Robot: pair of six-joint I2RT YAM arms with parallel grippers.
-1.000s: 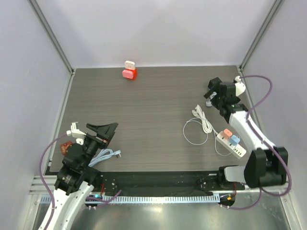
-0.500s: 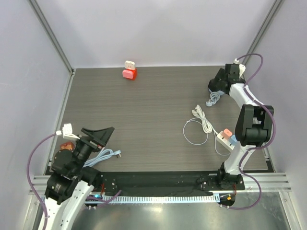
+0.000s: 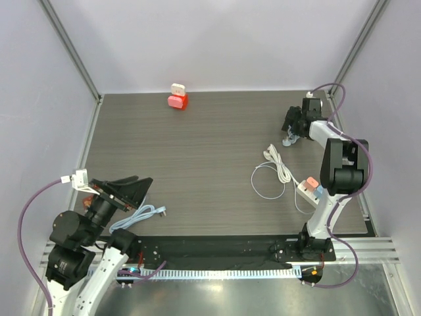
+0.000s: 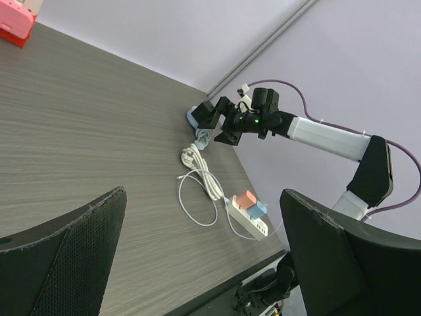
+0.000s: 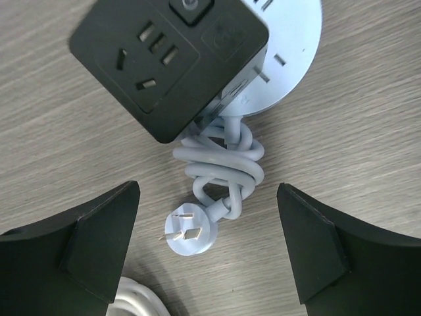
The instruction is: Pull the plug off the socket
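A white power strip [image 3: 316,195] lies at the near right with an orange plug [image 3: 312,182] and a blue plug [image 3: 320,191] in it; it also shows in the left wrist view [image 4: 255,222]. My right gripper [image 3: 292,127] is open at the far right, above a black cube socket [image 5: 170,60] on a grey-blue round base [image 5: 293,56]. That socket's coiled grey cord [image 5: 223,164] ends in a loose grey plug [image 5: 189,232], lying between my open right gripper [image 5: 208,217] fingers. My left gripper [image 3: 128,189] is open and empty, raised at the near left.
A looped white cable [image 3: 271,172] runs from the strip toward the middle. A red and white block [image 3: 177,98] stands at the far edge. A light blue cable [image 3: 141,214] and a brown object [image 3: 87,201] lie near the left arm.
My right gripper has come down at the far right over the black cube socket. My left arm has drawn back toward the near left corner.
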